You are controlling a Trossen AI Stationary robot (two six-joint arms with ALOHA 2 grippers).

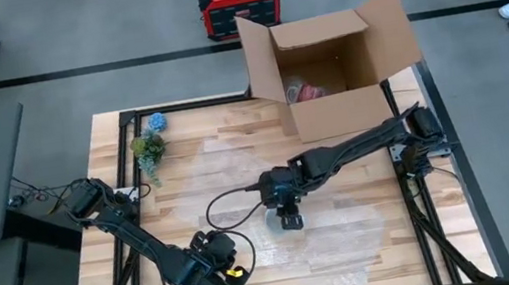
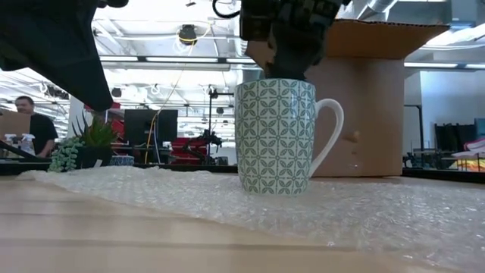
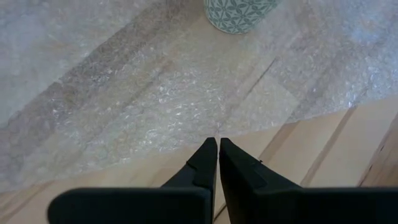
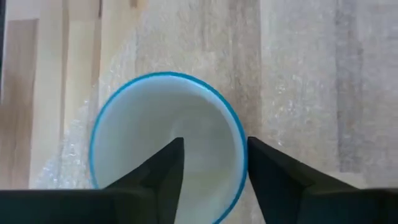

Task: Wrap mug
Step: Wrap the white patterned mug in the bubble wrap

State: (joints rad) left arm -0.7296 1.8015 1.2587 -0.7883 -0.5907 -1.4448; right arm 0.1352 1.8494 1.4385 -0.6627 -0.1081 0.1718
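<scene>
R gripper (image 4: 212, 163) hangs right over the mug (image 2: 277, 136), pointing straight down. Jaws part-open, straddling the rim: one finger (image 4: 163, 168) sits inside the mouth, the other (image 4: 277, 171) just outside the wall, rim in the gap between them. Can't tell if either pad touches the rim. In the low view the gripper's dark body sits at the mug's top edge.

Mug stands upright on the bubble wrap (image 1: 333, 227), directly below R jaws. Green-and-white pattern outside, white inside w/ blue rim, white handle. Handle isn't seen between the jaws.

Wrap lies flat on the table (image 1: 222, 127), spread out around the mug on all sides.

L gripper (image 3: 217, 155) is well apart from the mug, near the table's front edge. Jaws pinched together, nothing between them. Tips sit at the wrap's edge, w/ the mug ahead of them across a stretch of wrap. Can't tell if the tips touch the wrap.

Beyond R jaws, at the far side of the table: open box (image 1: 333, 60), flaps up, something red-pink inside. Small plant (image 1: 147, 146) at the far corner, well away from both jaws. Red-and-black unit (image 1: 236, 4) on the floor past the table. A person (image 2: 30, 125) shows in the room behind, low view.
</scene>
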